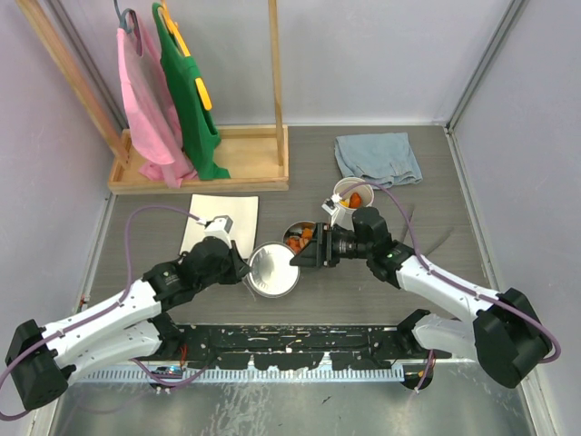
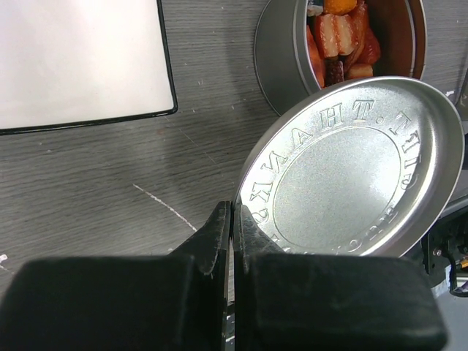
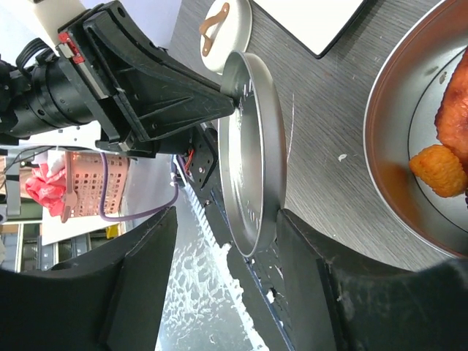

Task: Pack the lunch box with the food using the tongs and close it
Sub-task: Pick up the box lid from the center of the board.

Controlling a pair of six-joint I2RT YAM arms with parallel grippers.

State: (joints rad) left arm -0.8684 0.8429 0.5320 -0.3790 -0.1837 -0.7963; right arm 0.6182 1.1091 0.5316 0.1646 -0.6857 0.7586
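Near the table's middle, just near-left of the steel tin (image 1: 300,238) and the food (image 2: 340,36) in it, we see the flat steel lid (image 1: 270,270) with its left rim pinched tight in the closed left gripper (image 2: 232,212). At the lid's right edge, the right gripper (image 3: 227,216) straddles the rim with its jaws partly apart and a gap on one side, so we see it clamping nothing.

Illumination: bright, diffuse, even; shadows on the grey wood-grain counter (image 1: 436,218) are faint. Left wrist view: the white square plate (image 2: 80,58) nears overexposure, the round embossed steel lid (image 2: 351,168) shows soft sheen, the black left hand (image 2: 232,217) at lower frame is defocused.
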